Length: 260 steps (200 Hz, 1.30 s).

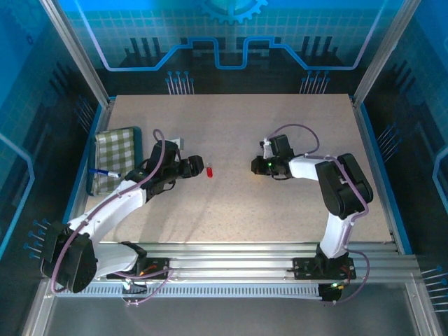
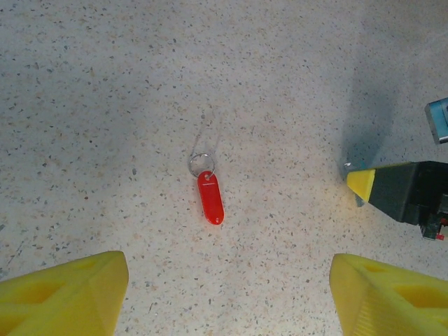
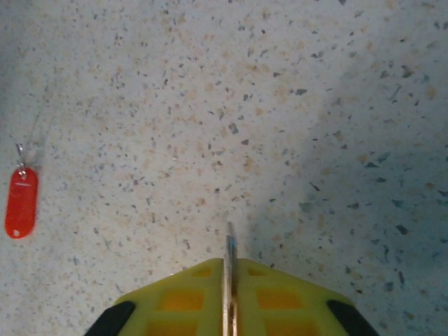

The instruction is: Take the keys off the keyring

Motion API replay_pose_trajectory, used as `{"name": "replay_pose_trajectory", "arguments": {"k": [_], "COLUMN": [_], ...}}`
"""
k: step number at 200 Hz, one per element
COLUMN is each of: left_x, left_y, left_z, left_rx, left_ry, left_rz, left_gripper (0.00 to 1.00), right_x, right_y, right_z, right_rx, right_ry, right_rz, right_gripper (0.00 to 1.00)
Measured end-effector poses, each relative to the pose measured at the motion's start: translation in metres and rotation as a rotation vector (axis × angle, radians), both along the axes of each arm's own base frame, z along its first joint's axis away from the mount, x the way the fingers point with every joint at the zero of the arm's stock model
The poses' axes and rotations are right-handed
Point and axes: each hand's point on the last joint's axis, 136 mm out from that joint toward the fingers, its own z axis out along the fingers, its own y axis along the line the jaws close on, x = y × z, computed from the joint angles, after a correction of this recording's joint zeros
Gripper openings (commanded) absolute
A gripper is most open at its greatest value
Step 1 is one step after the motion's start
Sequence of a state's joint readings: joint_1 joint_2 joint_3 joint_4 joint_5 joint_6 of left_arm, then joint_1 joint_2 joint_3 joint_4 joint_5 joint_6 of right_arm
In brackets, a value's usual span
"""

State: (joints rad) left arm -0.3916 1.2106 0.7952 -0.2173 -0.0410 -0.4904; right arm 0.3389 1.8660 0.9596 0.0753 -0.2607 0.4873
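While the left gripper (image 2: 229, 273) hangs over the speckled tabletop (image 2: 105, 84) with its yellow fingers (image 2: 66, 297) spread wide and nothing between them, the right gripper (image 3: 229, 264) has its own yellow pads pressed together on a thin grey metal key (image 3: 229, 245). The key is seen edge-on, a narrow sliver standing out from the seam between the pads.

A red plastic key tag (image 2: 211, 198) lies flat on the table between the two grippers, nearer the left one in the top view. A small wire keyring (image 2: 201, 164) is threaded through the tag's far end. Key and keyring are apart: in the left wrist view the right gripper's yellow tip sits at the right, well clear of the ring, with a tiny glint of metal at its point.

The tag's face looks plain red, and any lettering on it is too small to make out. At the table's left edge lies a green-and-white checked cloth (image 1: 115, 148) with a blue-and-white pen (image 1: 105, 173) across its near end. On the blue backdrop is a line-drawn gear emblem (image 1: 233, 8).
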Motion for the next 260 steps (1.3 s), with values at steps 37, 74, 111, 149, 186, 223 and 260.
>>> {"name": "replay_pose_trajectory", "arguments": {"k": [37, 74, 111, 149, 186, 223, 260], "left_x": [0.002, 0.004, 0.017, 0.034, 0.022, 0.03, 0.035], "left_y": [-0.001, 0.005, 0.027, 0.076, 0.143, 0.16, 0.16], "left_z": [0.002, 0.002, 0.015, 0.035, 0.023, -0.026, -0.081], "left_rx": [-0.006, 0.016, 0.147, 0.395, 0.567, 0.632, 0.657], "left_ry": [-0.009, -0.02, -0.09, -0.236, -0.324, -0.314, -0.31], "left_rz": [0.003, 0.027, 0.088, 0.212, 0.341, 0.352, 0.339], "left_gripper": [0.99, 0.99, 0.99, 0.99, 0.99, 0.99, 0.99], "right_x": [0.005, -0.002, 0.005, 0.009, -0.002, -0.015, -0.015], "right_y": [-0.019, -0.065, -0.097, -0.134, -0.168, -0.187, -0.187], "right_z": [-0.002, 0.014, 0.073, 0.118, 0.139, 0.102, 0.083], "right_rx": [0.003, -0.059, -0.191, -0.383, -0.554, -0.641, -0.651], "right_ry": [0.008, -0.025, -0.209, -0.374, -0.515, -0.532, -0.606], "right_rz": [-0.067, -0.167, -0.223, -0.306, -0.379, -0.388, -0.346], "right_gripper": [0.34, 1.0, 1.0, 1.0, 1.0, 1.0, 1.0]}}
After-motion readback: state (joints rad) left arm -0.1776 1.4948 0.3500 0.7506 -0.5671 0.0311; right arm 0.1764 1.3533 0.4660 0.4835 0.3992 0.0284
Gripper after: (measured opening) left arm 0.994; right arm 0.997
